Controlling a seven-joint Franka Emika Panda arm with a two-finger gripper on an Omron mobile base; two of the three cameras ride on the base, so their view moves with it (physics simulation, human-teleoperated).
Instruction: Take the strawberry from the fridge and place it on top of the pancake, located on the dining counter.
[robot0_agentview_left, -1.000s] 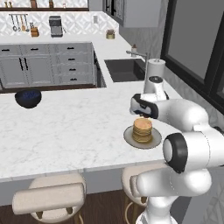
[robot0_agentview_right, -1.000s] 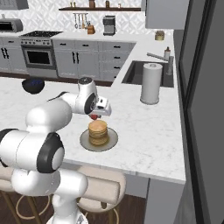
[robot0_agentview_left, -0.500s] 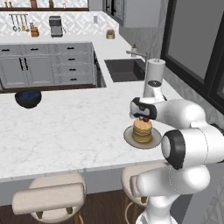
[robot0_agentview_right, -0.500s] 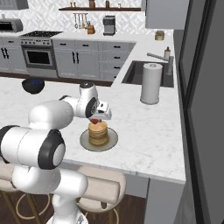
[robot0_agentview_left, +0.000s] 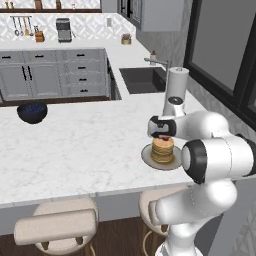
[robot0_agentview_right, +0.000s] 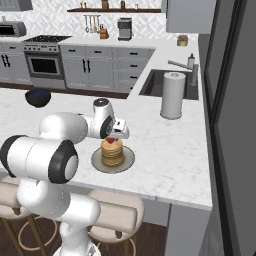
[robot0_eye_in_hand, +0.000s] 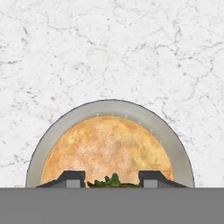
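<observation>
The fingers (robot0_eye_in_hand: 112, 178) stand parted straight above the pancake (robot0_eye_in_hand: 105, 148), with the green leaves of the strawberry (robot0_eye_in_hand: 108, 181) showing between their tips. In the right base view the strawberry (robot0_agentview_right: 111, 140) sits on top of the pancake stack (robot0_agentview_right: 112, 151), just under the hand. The stack rests on a grey plate (robot0_agentview_right: 126, 162) on the dining counter (robot0_agentview_right: 170, 150). Farther back stand a paper towel roll (robot0_agentview_right: 173, 95) near the sink (robot0_agentview_right: 152, 84) and a dark bowl (robot0_agentview_left: 32, 111).
</observation>
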